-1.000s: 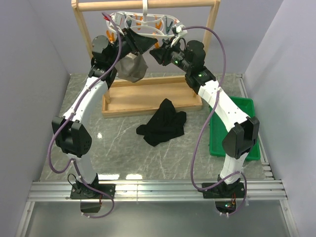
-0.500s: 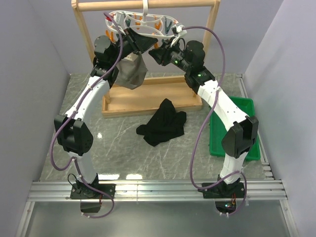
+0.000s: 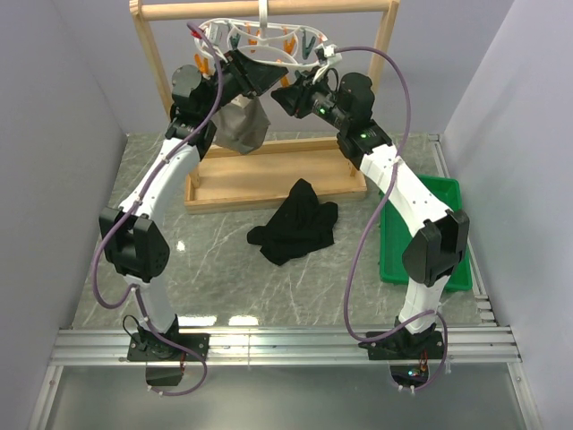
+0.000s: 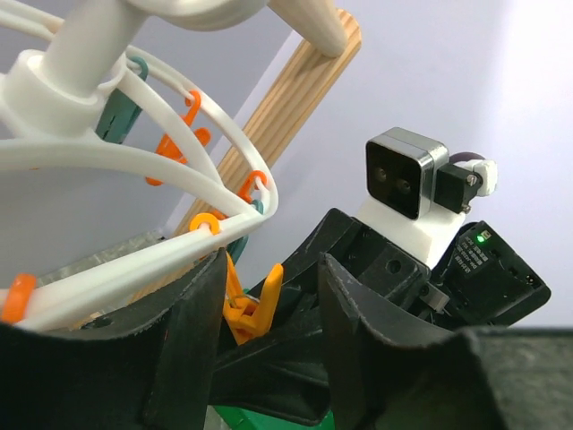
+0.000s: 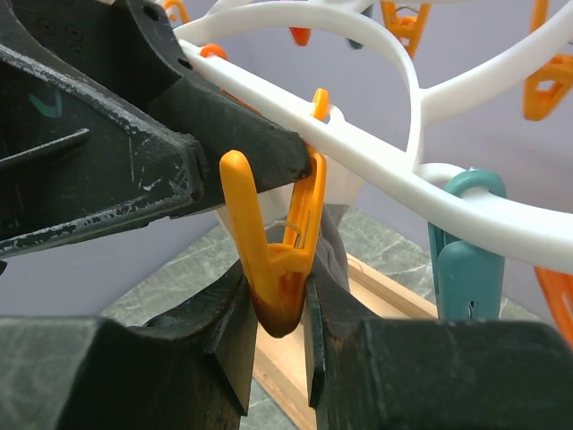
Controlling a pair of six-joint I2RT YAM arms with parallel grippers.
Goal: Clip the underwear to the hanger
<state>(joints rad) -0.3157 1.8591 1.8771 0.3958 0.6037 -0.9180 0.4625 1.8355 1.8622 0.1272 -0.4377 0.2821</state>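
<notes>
The black underwear (image 3: 294,224) lies crumpled on the table, apart from both grippers. The white hanger (image 3: 260,38) with orange and teal pegs hangs from the wooden rack's top bar. My right gripper (image 3: 285,92) is under the frame, shut on the lower end of an orange peg (image 5: 273,251); its fingers (image 5: 327,322) press both sides. My left gripper (image 3: 253,76) faces it from the left, open, with the same orange peg (image 4: 249,309) between its fingers (image 4: 192,340). A grey-beige garment (image 3: 240,124) hangs just under the left gripper; what holds it is hidden.
The tall wooden rack (image 3: 152,72) stands on a wooden base (image 3: 269,184) at the back. A green tray (image 3: 428,224) sits at the right by the right arm. A teal peg (image 5: 466,242) hangs right of the gripped orange one.
My left gripper has hardly moved and the grey-beige garment still hangs under it. The right gripper has stayed on the peg.
</notes>
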